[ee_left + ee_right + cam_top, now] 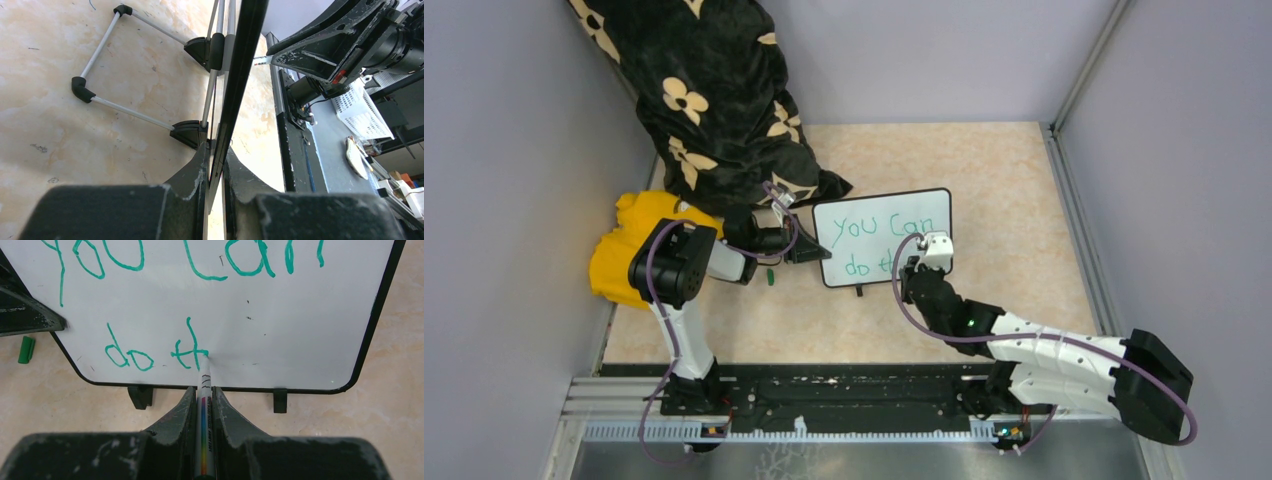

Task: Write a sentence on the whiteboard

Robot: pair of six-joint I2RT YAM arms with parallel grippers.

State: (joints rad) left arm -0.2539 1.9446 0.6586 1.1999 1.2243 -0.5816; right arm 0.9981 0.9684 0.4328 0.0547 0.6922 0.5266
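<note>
Right wrist: marker (204, 407) tip on the whiteboard (300, 315), at the half-written sentence (190, 335).

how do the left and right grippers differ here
The left gripper is shut on the whiteboard's side edge; the right gripper is shut on a marker. The left gripper meets the whiteboard edge-on; the right gripper faces its front, marker tip on the sentence's unfinished "do th". Both are scuffed black.

Beige marbled table (984, 180): whiteboard (896, 243) standing, green cap (26, 349), yellow cloth (624, 250), black floral fabric (714, 90).
</note>
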